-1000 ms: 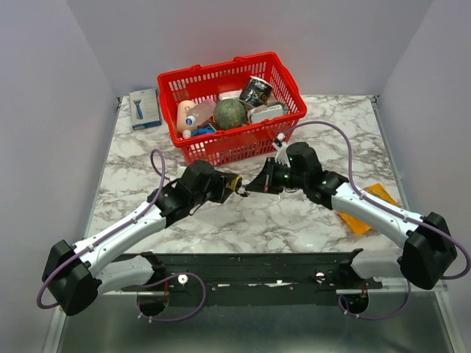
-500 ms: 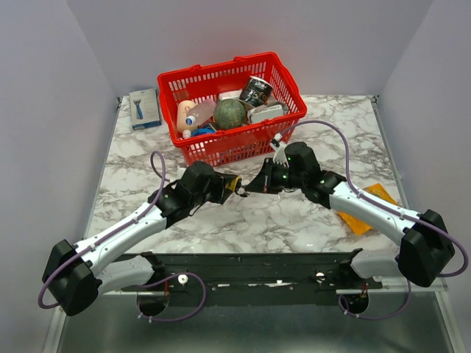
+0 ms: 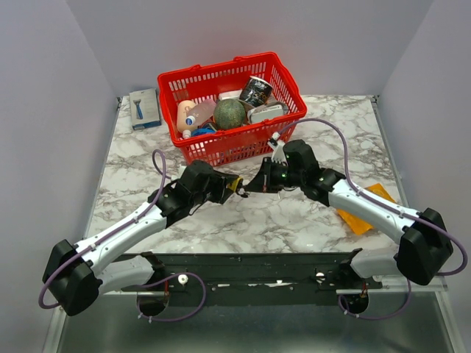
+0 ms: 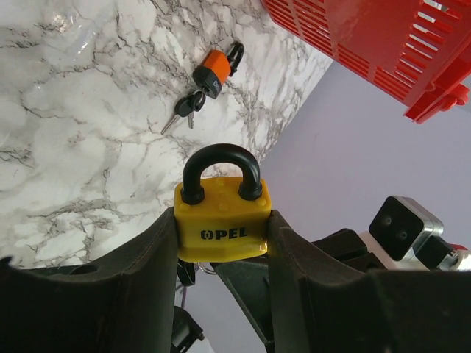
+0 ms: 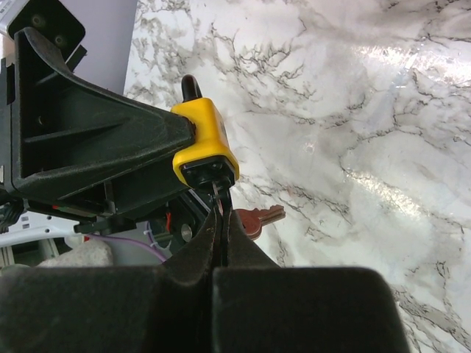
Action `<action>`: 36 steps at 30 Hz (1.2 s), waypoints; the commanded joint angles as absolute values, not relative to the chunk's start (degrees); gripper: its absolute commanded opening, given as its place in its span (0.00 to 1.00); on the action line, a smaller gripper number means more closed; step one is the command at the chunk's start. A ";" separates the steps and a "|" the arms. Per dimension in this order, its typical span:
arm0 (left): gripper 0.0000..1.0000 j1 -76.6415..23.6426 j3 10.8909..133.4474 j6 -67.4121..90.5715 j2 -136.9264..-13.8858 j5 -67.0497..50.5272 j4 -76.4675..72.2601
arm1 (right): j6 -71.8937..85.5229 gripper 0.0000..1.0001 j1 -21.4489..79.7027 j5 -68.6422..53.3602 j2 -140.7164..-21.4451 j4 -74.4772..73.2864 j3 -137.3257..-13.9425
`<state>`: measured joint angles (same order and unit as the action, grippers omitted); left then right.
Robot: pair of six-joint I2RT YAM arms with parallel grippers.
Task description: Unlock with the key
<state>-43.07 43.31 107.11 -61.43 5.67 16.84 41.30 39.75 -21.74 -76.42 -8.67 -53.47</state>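
Red basket [image 3: 228,147] stood close behind the left gripper [image 3: 234,184] and right gripper [image 3: 254,186], marble table [image 3: 280,220] lay open nearer.

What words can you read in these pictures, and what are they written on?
"OPEL": on the front of the yellow padlock, held by the fingers of the left gripper.
Print on the can in the red basket: too small to read.
Print on the blue-and-white box at the table's far left corner: too small to read.
Orange padlock: no readable text.
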 commanded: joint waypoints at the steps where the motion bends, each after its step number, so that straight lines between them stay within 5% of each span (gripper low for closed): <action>1: 0.00 -45.53 46.93 106.53 -60.11 -7.65 7.65 | 41.48 0.01 40.17 -18.28 -79.63 -3.69 -54.84; 36: 0.00 -50.18 57.30 101.60 -72.59 -14.50 5.10 | 38.14 0.01 40.43 -2.98 -78.22 2.11 -55.54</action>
<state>-43.31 51.72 101.36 -73.19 4.36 15.73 36.97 40.18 -9.91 -76.05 -9.85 -53.95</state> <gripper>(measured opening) 0.506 0.013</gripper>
